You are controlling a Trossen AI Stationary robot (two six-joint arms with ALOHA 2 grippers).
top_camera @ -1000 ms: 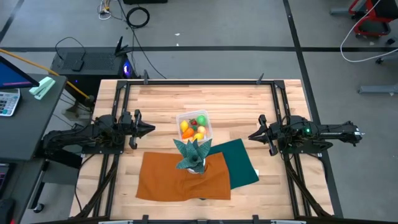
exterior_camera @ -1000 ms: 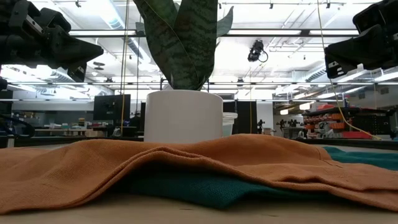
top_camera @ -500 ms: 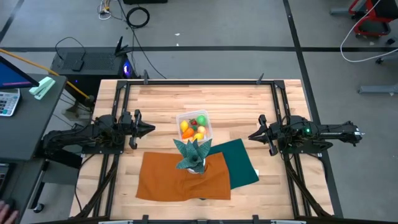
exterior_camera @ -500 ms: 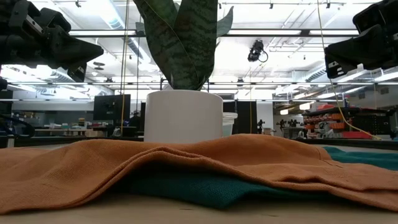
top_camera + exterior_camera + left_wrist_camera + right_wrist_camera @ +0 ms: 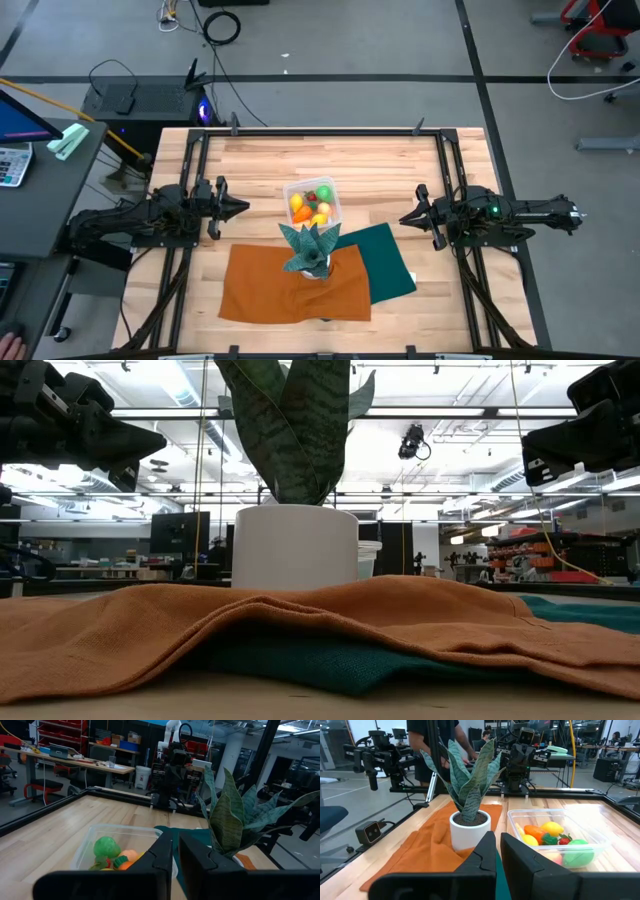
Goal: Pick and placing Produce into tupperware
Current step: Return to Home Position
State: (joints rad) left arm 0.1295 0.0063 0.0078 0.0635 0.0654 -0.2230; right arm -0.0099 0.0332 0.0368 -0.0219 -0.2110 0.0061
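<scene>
On table [image 5: 260, 160] centre, produce [image 5: 309, 208] in tupperware [image 5: 335, 190], plant [image 5: 308, 243] beside, left fingers [image 5: 157, 860] closed, right fingers [image 5: 480, 855] closed.

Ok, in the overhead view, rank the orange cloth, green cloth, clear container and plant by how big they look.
1. orange cloth
2. green cloth, partly covered
3. clear container and plant: about alike, not ranked

One clear plastic tub [image 5: 337, 203] stood on the single wooden tabletop [image 5: 260, 160]. Six pieces of toy produce could be counted in it: two yellow fruits [image 5: 553, 827], one orange carrot [image 5: 534, 831], one red strawberry [image 5: 564, 840], one green ball [image 5: 577, 851] and one pale orange peach [image 5: 551, 856]. There was one spiky plant in a white pot [image 5: 310, 248]. Two cloths lay there, one orange cloth [image 5: 270, 285] and one teal cloth [image 5: 390, 260]. There were two dark arms, with the left end effector [image 5: 240, 209] and the right end effector [image 5: 405, 217].
</scene>
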